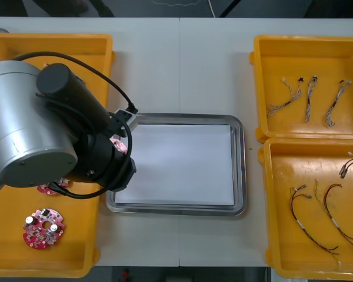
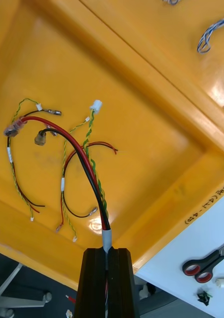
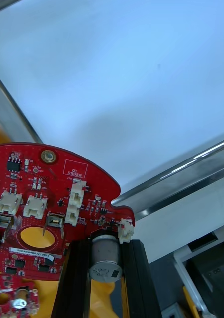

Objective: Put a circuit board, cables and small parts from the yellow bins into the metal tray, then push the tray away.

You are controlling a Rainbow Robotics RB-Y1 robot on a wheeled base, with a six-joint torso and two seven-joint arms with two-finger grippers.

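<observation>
Front view, layout: a light worktop (image 1: 182, 64) carries a shiny metal tray with a white inside (image 1: 240, 176) at its middle, with yellow plastic bins (image 1: 76, 44) at both sides.
Left claw (image 3: 107, 248): narrowed onto a round red circuit board (image 3: 52, 198); my black fingers (image 3: 74, 278) pinch a grey metal cylinder (image 3: 106, 256) standing at the board's edge.
Board's place: at the tray's left rim, partly over the near left bin (image 1: 6, 247) and reaching toward the white inside. Whether it touches the rim I cannot tell.
In the way, left: the tray's steel lip runs just beyond the board, and my grey left arm (image 1: 29, 129) covers much of the left bins.
Left bin, other things: a second red board (image 1: 43, 228) lies flat, and a third (image 1: 50, 189) peeps from under my arm.
Right claw (image 2: 108, 251): closed on a cable of red, black and twisted green-yellow wires (image 2: 106, 236), which fans out over the near right bin (image 2: 156, 164).
Under that cable: thin loose cables (image 2: 62, 186) lie on the bin floor, near its ends.
Beyond: a bin wall, then twisted blue and white cables (image 1: 309, 97) in the far right bin (image 1: 265, 53).
Beside the bin: red-handled scissors (image 2: 206, 263) on a white surface.
</observation>
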